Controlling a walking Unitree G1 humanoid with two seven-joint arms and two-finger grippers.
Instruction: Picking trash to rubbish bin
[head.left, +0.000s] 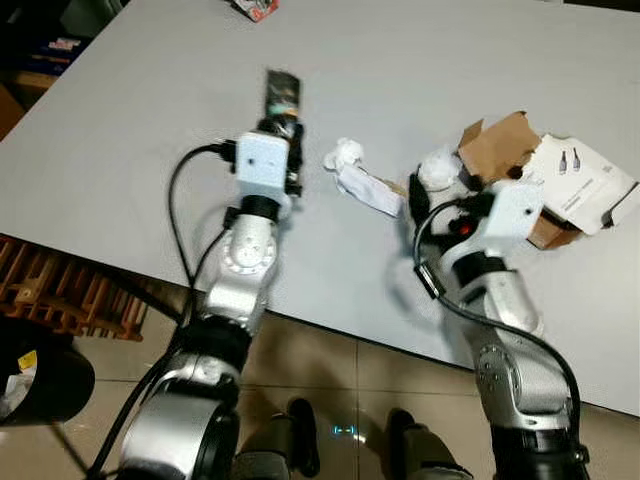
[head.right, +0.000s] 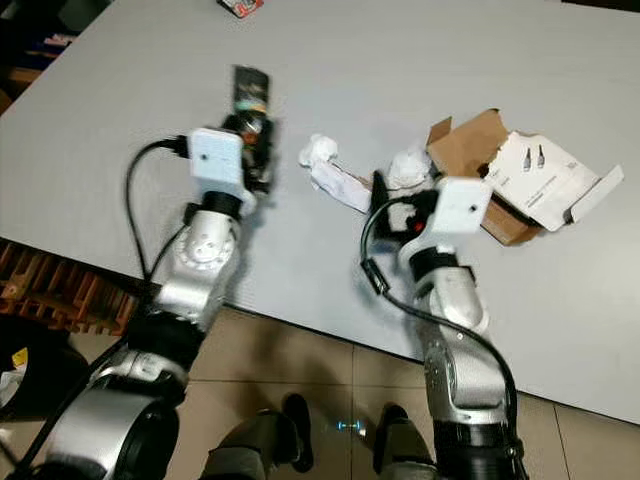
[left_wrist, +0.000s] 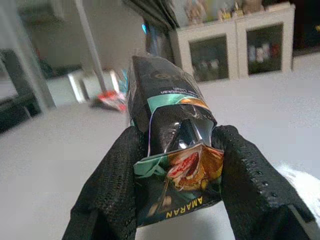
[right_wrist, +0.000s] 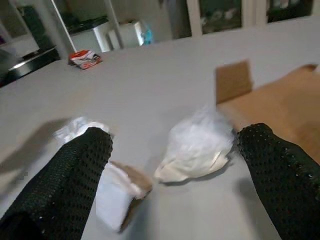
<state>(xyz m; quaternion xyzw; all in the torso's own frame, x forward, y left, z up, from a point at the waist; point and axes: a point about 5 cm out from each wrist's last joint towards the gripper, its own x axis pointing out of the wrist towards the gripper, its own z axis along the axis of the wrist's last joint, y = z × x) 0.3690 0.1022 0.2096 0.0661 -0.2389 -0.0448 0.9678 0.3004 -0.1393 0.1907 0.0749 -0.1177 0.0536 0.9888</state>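
left claw (left_wrist: 175, 200) clamped on dark wrapper (left_wrist: 172, 150), ready for binning; right claw (right_wrist: 170, 175) spread wide, straddling tissue wad (right_wrist: 197, 147) beside wrapper.

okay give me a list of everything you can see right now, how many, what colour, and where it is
Table: one, pale grey, in front of the robot.
Snack wrapper: one, black with teal and orange print, clamped in the left hand.
Crumpled tissue: one, white, between the right hand's open fingers.
Paper trash: one long white piece, between the two hands.
Cardboard box: one, brown, torn open, by the right hand.
White carton: one, flattened, beside the cardboard box.
Small packet: one, red and white, at the table's far edge.
Bin: one, black, on the floor to the robot's left.
Left hand: black fingers, over the table.
Right hand: black fingers, around the tissue.
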